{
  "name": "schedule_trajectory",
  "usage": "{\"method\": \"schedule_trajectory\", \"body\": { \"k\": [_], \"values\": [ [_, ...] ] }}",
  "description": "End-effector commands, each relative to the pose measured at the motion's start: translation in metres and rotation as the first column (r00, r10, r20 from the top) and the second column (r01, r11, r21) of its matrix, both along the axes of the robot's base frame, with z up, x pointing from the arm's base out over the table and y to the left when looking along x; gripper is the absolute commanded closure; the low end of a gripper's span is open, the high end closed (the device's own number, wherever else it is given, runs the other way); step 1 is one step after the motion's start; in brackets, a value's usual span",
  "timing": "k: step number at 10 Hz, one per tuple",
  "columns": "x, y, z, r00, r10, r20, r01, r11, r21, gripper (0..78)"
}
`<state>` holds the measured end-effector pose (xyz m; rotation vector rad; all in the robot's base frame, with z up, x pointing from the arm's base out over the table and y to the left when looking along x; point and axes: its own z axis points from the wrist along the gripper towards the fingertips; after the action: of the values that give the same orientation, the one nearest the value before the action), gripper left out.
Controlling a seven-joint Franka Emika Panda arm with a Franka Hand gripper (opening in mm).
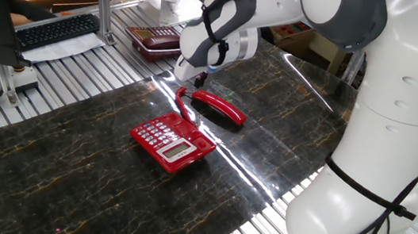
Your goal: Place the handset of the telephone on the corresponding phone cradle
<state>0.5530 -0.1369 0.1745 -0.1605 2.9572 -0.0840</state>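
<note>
Handset lies on the dark desk just right of centre, beside the telephone, off the phone cradle along the base's right edge. Claw hovers above the handset's upper end, holding nothing; its opening I cannot tell. Best approach, I judge: descend squarely across the bar's middle, then lift level, minding the cord.

Arm bent low over table; gripper down, jaws perhaps apart.

Red handset, dark marbled table
</note>
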Motion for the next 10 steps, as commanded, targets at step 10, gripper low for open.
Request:
{"method": "schedule_trajectory", "body": {
  "k": [10],
  "values": [
    [0.0014, -0.0009, 0.0018, 0.976, -0.127, -0.174, 0.129, 0.992, 0.002, 77.6]
  ]
}}
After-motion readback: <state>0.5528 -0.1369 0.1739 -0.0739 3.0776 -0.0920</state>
